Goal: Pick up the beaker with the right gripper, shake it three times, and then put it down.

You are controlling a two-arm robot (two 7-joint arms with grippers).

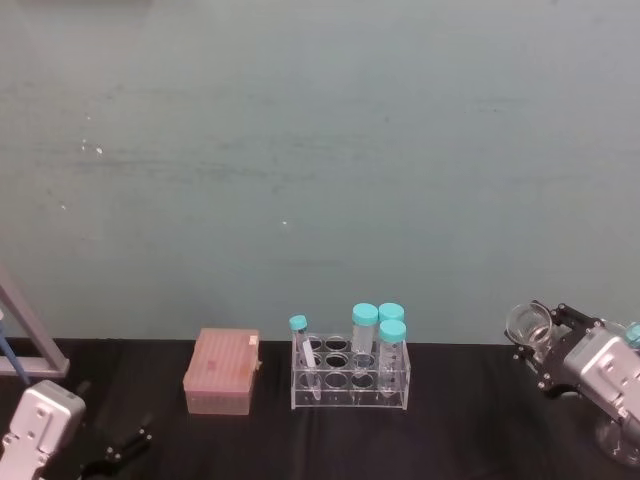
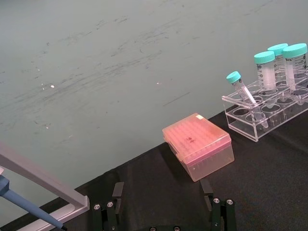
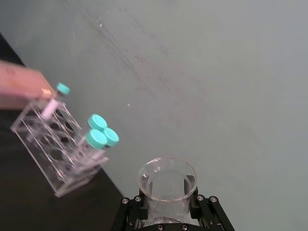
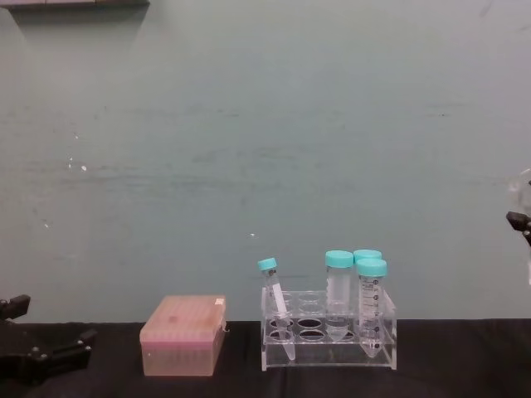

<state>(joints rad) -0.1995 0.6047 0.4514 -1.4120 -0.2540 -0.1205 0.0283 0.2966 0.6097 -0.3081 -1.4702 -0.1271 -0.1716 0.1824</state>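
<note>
Beaker (image 1: 527, 322) is hanging in the air well to the right of the tube rack (image 1: 350, 376), and from the chest we are seeing its flared rim sitting higher than the rack's tallest caps. We are holding it with the right hand (image 1: 543, 348), whose dark fingers (image 3: 195, 206) are pinching the neck from both sides just below the rim. The beaker is tilting, its mouth leaning toward the rack. Its base is hiding behind the hand, so we are not judging the liquid. The rack is standing on the black bench (image 1: 470, 420), carrying three large teal-capped tubes (image 1: 379, 322) at its right end and one slim tube (image 1: 303, 345) leaning at its left end. A pink tip box (image 1: 222, 373) is lying just left of the rack. Our left hand (image 2: 162, 185) is sitting low, farther left of the rack beyond the box, with its fingers spread apart and gripping nothing.
</note>
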